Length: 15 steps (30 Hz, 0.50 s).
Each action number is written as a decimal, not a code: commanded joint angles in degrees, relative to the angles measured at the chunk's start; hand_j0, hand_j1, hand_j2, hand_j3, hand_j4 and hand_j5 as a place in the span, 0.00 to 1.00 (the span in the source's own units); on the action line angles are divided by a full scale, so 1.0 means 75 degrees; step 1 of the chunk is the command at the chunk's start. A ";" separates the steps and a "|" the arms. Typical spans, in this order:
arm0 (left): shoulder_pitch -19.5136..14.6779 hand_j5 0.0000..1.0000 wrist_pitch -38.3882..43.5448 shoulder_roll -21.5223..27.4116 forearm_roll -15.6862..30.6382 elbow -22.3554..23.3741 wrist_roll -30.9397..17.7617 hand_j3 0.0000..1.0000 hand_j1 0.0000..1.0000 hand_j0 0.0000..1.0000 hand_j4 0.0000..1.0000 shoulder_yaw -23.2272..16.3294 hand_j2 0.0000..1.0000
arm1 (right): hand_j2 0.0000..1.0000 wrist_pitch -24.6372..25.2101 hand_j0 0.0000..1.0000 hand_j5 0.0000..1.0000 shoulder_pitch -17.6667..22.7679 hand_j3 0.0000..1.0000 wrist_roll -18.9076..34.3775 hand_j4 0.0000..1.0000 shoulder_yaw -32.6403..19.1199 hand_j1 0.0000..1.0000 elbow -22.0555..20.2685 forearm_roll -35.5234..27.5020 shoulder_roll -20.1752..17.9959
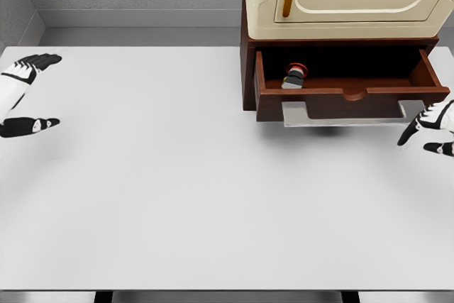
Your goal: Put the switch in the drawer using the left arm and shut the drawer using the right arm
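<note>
Red-capped grey switch [295, 76] inside open dark-wood drawer [347, 94]. Right hand [433, 127] nearer, fingers spread, just right of drawer front. Left hand [25, 97] spread, far left.

The left hand [25, 97] is seen at the left edge, fingers spread. The right hand [433, 127] is held at the right edge, fingers relaxed and empty.

A white table [213, 196] carries a brown cabinet [247, 69] at its back right.
</note>
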 commanded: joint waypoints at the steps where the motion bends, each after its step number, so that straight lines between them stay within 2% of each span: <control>1: 0.0000 1.00 0.0002 0.0140 0.0042 0.0114 -0.0230 1.00 1.00 1.00 1.00 0.0033 1.00 | 0.59 0.0013 0.59 0.59 -0.0001 0.59 -0.0002 0.59 0.0430 0.59 0.0001 -0.0023 0.0017; 11: -0.0059 1.00 0.0002 0.0139 0.0042 0.0126 -0.0265 1.00 1.00 1.00 1.00 -0.0002 1.00 | 0.59 0.0013 0.59 0.59 -0.0060 0.59 -0.0002 0.59 0.0677 0.59 0.0083 0.0094 0.0052; 15: -0.0082 1.00 0.0002 0.0139 0.0030 0.0091 -0.0465 1.00 1.00 1.00 1.00 -0.0014 1.00 | 0.59 0.0013 0.59 0.59 -0.0317 0.59 -0.0002 0.59 0.0677 0.59 0.0188 0.0164 0.0052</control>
